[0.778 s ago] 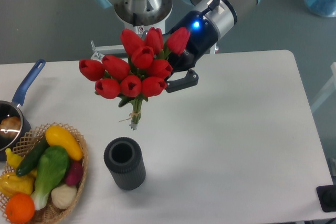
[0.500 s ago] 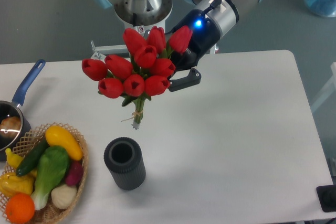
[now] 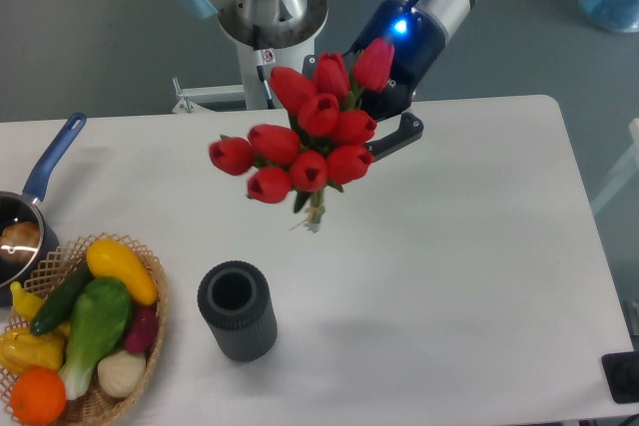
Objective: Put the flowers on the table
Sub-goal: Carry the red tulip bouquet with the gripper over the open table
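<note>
The flowers [image 3: 310,137], a bunch of red tulips with green stems tied with string, hang in the air above the white table [image 3: 459,246], heads toward the camera and stem ends pointing down. My gripper [image 3: 371,132] is shut on the bunch from behind at the back middle of the table; the blooms hide most of it, and one black finger [image 3: 397,137] shows to their right. The bunch is well clear of the tabletop.
A dark ribbed cylinder vase [image 3: 237,310] stands upright at the front left-centre. A wicker basket [image 3: 150,291] of fruit and vegetables sits at the front left corner. A blue-handled pan [image 3: 40,187] lies at the left edge. The arm's base [image 3: 262,7] stands behind the table.
My gripper has carried the flowers to the right and slightly up, away from above the vase. Nothing else moved.
</note>
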Controlling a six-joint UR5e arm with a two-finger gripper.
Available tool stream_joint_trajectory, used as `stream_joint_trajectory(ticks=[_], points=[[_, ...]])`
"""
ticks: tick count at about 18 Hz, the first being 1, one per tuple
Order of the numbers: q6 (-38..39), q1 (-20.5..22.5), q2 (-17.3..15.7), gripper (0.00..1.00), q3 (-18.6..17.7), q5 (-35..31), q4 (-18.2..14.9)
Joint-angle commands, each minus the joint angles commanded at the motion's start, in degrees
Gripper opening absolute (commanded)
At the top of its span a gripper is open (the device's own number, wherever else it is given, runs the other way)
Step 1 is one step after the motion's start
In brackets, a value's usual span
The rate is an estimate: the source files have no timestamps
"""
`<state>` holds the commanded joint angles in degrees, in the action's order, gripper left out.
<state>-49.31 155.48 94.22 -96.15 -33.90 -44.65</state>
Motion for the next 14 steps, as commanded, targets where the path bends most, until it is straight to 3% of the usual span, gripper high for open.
stream_joint_trajectory(ticks=[3,10,14], points=[[0.0,-0.5,-1.0,0.33,0.0,-12.9,-0.1],[-0.4,-3.7,0.4,0.31,-0.3,-33.1,-0.8],[-0.1,-4.7,2.3,0.31,-1.7,-38.5,-2.9]])
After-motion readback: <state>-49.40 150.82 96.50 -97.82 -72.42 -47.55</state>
